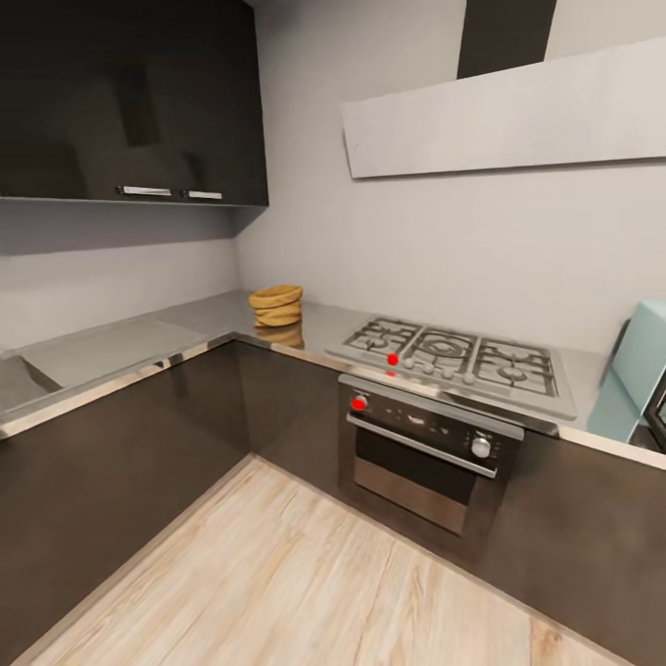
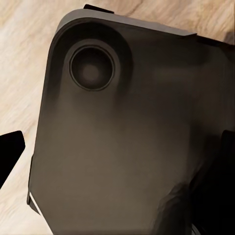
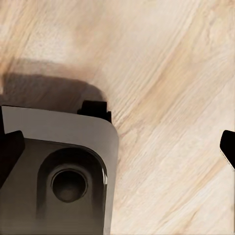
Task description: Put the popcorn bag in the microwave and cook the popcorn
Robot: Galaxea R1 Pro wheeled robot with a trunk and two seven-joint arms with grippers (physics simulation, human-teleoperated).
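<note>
We are facing the popcorn bag (image 1: pixel 276 305) waiting in the countertop (image 1: pixel 111 350) corner, arms hanging over floor, gripper states impossible to tell.

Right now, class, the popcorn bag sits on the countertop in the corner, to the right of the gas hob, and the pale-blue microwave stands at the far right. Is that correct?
Not quite. In the head view the popcorn bag sits on the countertop in the corner to the left of the gas hob, not to its right. The pale-blue microwave does stand at the far right.
</note>
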